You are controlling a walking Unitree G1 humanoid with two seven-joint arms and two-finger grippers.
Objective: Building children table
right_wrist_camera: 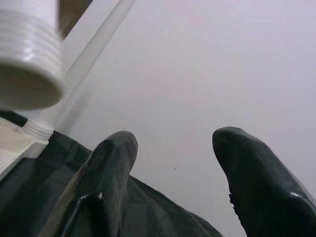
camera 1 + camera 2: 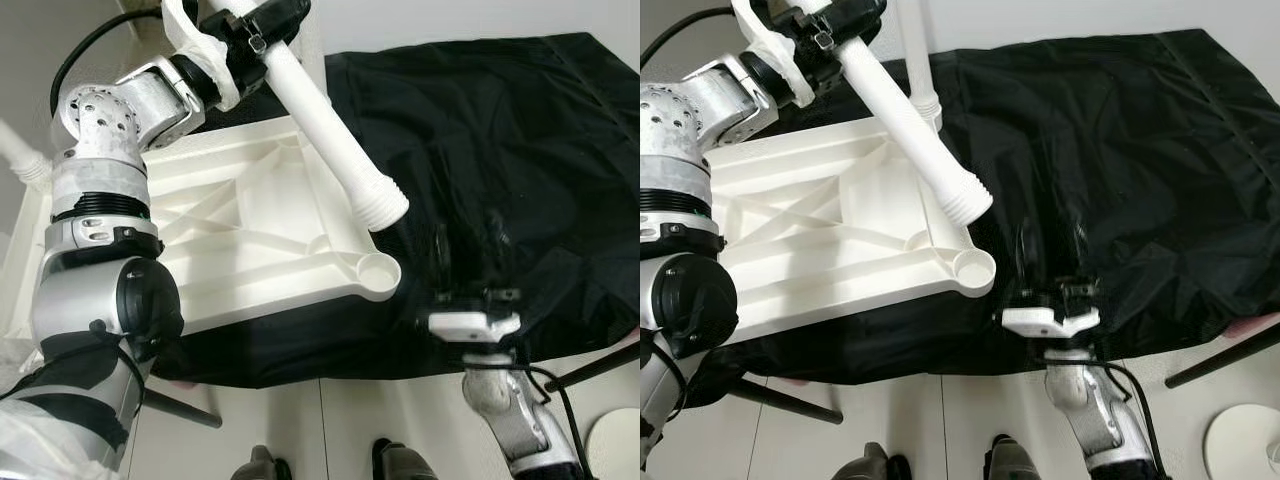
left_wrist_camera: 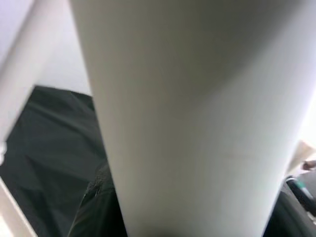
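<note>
One raised left hand (image 2: 250,30) grips table leg (image 2: 335,150) aslant above tabletop (image 2: 250,230).

A plain white table leg (image 2: 330,130) with a ribbed white end and a white, ribbed table panel (image 2: 250,235) are seen against a plain black cloth (image 2: 500,150). Silver arms are ended by black tool fingers (image 1: 106,173), and the floor (image 2: 940,430) is pale grey-white.

Left gripper (image 2: 262,28): I can't see its fingertips; the picture's top edge cuts them off.
Table leg (image 3: 182,123): in my left wrist view it is a blurred white mass, both ends out of frame.
Tabletop (image 2: 250,225): my left arm hides its near left part.
Second leg (image 2: 918,60): top cut off; probably standing in the far corner.
</note>
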